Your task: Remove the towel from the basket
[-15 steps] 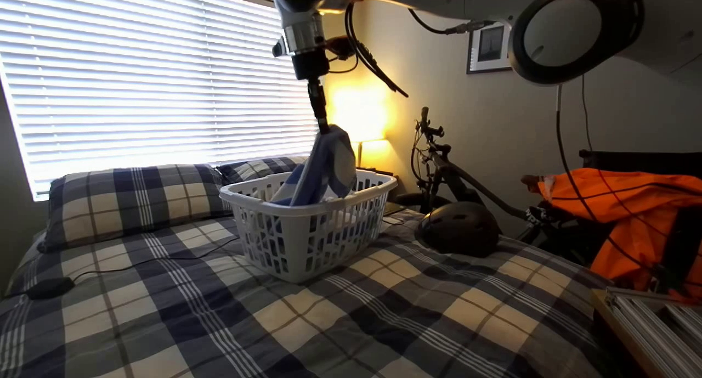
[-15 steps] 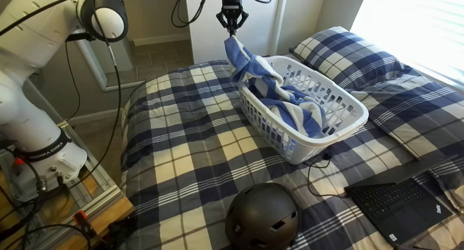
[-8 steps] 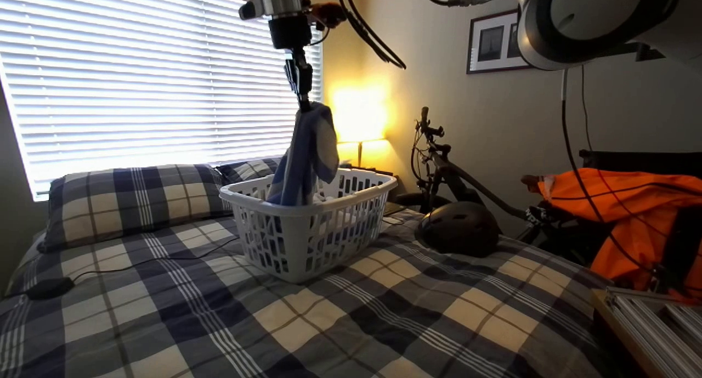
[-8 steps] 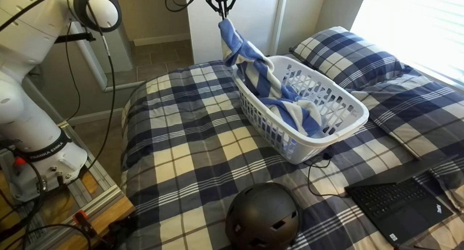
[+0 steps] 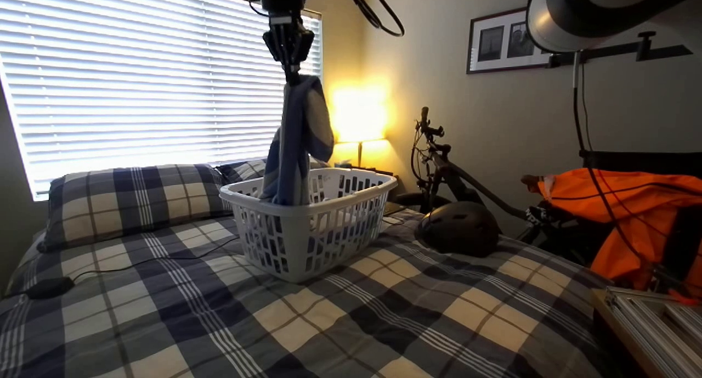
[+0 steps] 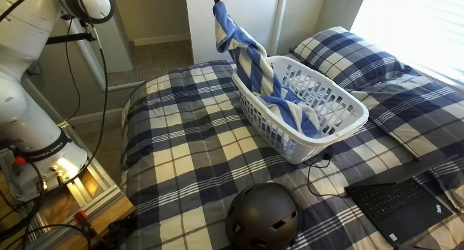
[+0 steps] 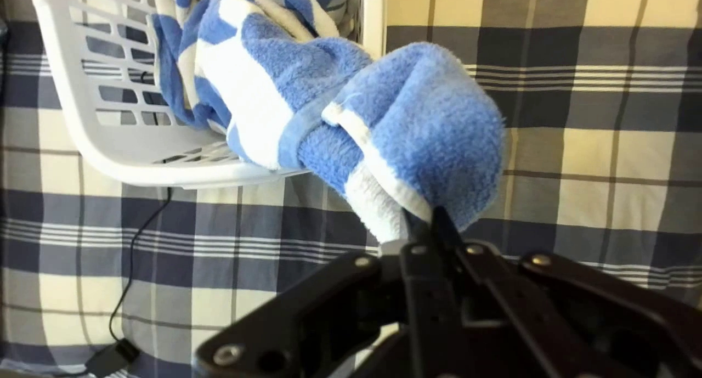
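A: Where is the big, fluffy blue-and-white striped cloth towel [image 6: 255, 69] right now?

B: Part up, part down. Its top end hangs in the air, and the rest is bunched inside the long white plastic basket [image 5: 296, 246] with holes in its sides. The basket sits on the blue, grey and cream checked bedspread [image 6: 174, 141].

A: Does the black two-fingered tool [image 5: 292, 77] have it?

B: Yes. The tool is squeezed nearly all the way together, with a little pinch of towel between its tips, close to a white edge.

A: Is that a good spot to hold?

B: I think so. Holding near the end lets the rest hang down below. But it's a small pinch. If it slipped, I'd take a thicker bunch, a bit further in.

A: How will the towel act?

B: Very soft and floppy, I guess. It can't break, and the fuzz should help it not slip. The cloth looks light, but there's lots of it, so it should pull harder as more comes up. It runs over one end of the basket; I can't tell if it touches the rim. If it rubs, the basket might get dragged too.
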